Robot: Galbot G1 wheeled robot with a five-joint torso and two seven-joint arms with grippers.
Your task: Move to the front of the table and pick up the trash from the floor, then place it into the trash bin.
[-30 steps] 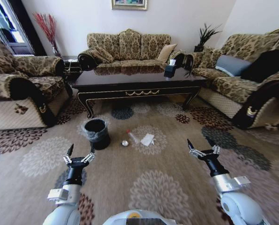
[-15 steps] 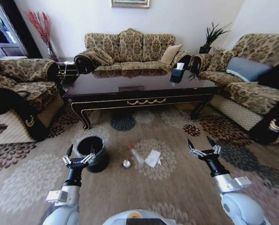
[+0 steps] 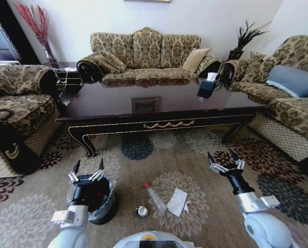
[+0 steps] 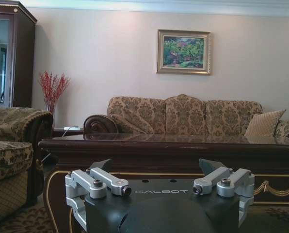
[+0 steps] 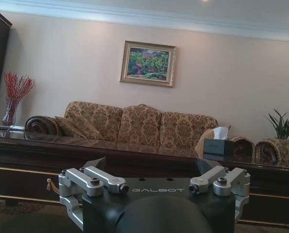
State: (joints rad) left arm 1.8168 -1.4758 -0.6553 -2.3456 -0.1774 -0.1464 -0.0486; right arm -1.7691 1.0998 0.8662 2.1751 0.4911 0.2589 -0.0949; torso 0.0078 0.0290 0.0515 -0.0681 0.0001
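Observation:
The dark glossy table [image 3: 164, 124] stretches across the middle of the head view, close ahead. On the patterned floor [image 3: 138, 173] in front of it lies the trash: a clear bottle [image 3: 155, 196] with a red cap, crumpled white paper [image 3: 178, 201] and a small silvery can [image 3: 141, 211]. Left of them stands the black trash bin [image 3: 103, 204], partly hidden behind my left arm. My left gripper [image 3: 88, 166] is held open above the bin. My right gripper [image 3: 221, 157] is open in the air, right of the paper. Both wrist views face the table [image 4: 183, 145] [image 5: 135, 155] over open fingers [image 4: 105, 180] [image 5: 102, 180].
A black tissue box [image 3: 208, 85] stands on the table's right end. Patterned sofas ring the table: one behind [image 3: 143, 51], an armchair [image 3: 14, 98] at left, a sofa [image 3: 293, 98] at right. A vase of red twigs [image 3: 37, 26] stands in the back left corner.
The camera has moved forward: table, bin and trash have grown larger and slid down the picture. Both grippers keep the same open raised pose.

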